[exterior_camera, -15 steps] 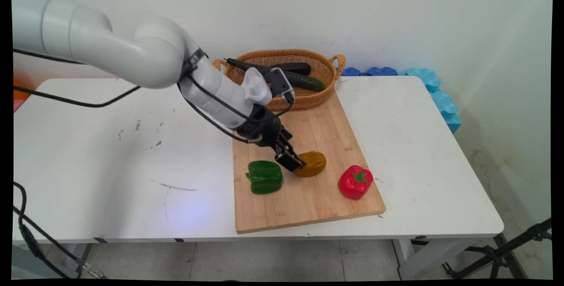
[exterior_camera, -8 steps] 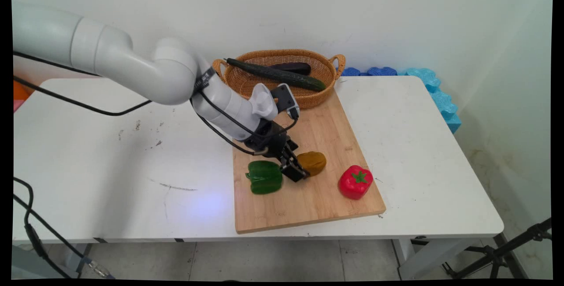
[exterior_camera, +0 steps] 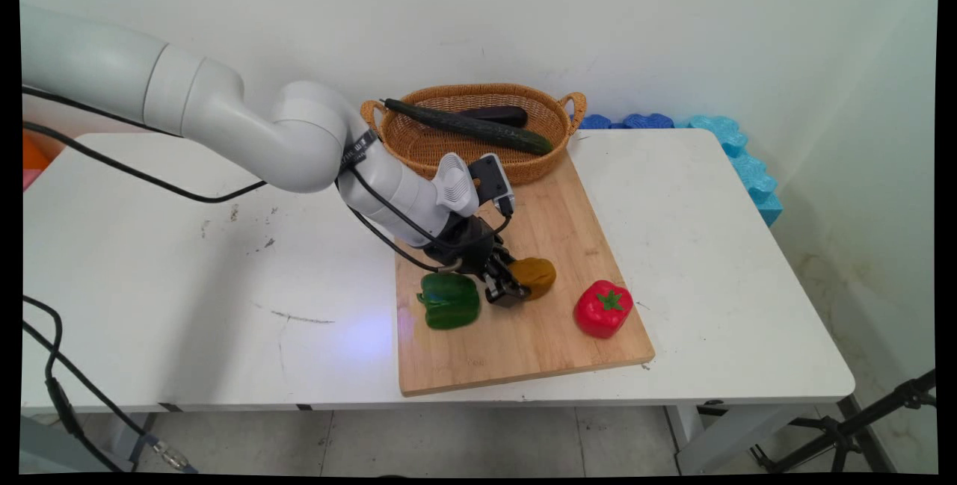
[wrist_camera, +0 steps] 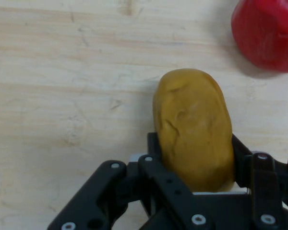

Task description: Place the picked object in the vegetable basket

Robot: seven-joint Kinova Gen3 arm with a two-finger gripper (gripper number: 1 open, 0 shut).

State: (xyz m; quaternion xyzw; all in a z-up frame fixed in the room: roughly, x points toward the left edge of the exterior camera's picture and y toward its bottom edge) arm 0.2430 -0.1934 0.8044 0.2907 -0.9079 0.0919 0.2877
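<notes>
Brown potato lies lengthwise on the board, near end wedged between the claw fingers, far end poking out beyond them.

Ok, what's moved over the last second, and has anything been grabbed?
The gripper came down onto the board, and its jaws now sit on either side of the potato, which barely shifted. Green pepper, red pepper and basket stayed put.
</notes>
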